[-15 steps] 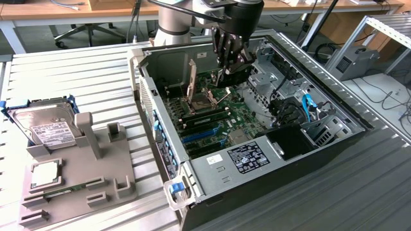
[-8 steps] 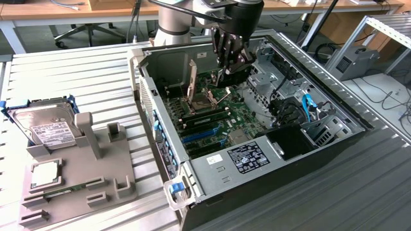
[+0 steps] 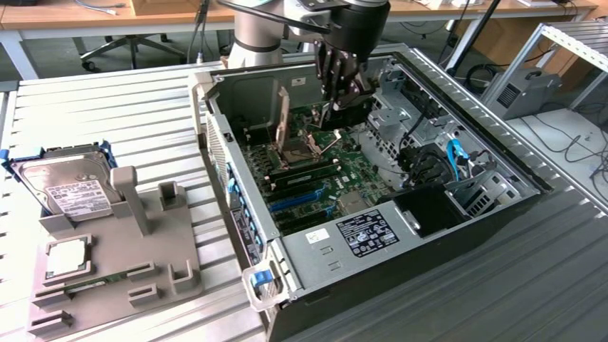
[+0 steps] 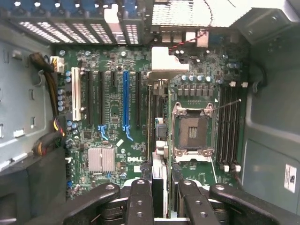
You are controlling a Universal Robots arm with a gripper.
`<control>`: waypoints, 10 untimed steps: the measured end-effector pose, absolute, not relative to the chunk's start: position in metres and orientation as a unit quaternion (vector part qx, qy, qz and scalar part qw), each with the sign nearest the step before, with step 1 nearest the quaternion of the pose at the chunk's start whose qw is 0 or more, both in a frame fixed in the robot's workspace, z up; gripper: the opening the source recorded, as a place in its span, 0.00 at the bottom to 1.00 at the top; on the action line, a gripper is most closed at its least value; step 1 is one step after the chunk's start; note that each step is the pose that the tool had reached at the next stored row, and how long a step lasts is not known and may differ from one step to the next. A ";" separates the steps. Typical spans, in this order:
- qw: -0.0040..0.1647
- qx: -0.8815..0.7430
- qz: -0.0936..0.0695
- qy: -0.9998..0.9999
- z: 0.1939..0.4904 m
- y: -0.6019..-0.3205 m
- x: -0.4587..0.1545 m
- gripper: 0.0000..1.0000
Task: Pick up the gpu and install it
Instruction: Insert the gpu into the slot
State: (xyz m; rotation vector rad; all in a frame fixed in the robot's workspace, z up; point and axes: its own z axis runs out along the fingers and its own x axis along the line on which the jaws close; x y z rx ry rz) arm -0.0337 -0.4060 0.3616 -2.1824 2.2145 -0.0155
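My gripper (image 3: 342,89) hangs inside the open computer case (image 3: 494,153), over the motherboard (image 3: 357,167). It is shut on the gpu (image 3: 349,110), which hangs below the fingers. In the wrist view the gpu (image 4: 153,126) appears edge-on as a thin green board with a black block, running between the two dark fingers (image 4: 139,192). Its silver end bracket (image 4: 165,61) points toward the case's slotted rear wall. The card hovers above the motherboard (image 4: 112,122), between the black expansion slots and the empty CPU socket (image 4: 192,131). A long blue slot (image 4: 125,101) lies just to one side of it.
A grey parts fixture (image 3: 124,263) stands at the exterior view's left, holding a silver hard drive (image 3: 67,189), a square chip (image 3: 67,256) and a narrow green memory stick (image 3: 95,280). The power supply (image 3: 366,231) and drive cages (image 3: 456,185) crowd the case's near and right sides.
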 end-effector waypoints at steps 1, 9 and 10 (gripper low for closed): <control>0.016 -0.697 -0.005 0.717 0.361 -0.406 -0.034 0.26; 0.018 -0.665 -0.003 0.747 0.361 -0.406 -0.034 0.26; 0.019 -0.665 -0.003 0.747 0.361 -0.406 -0.034 0.26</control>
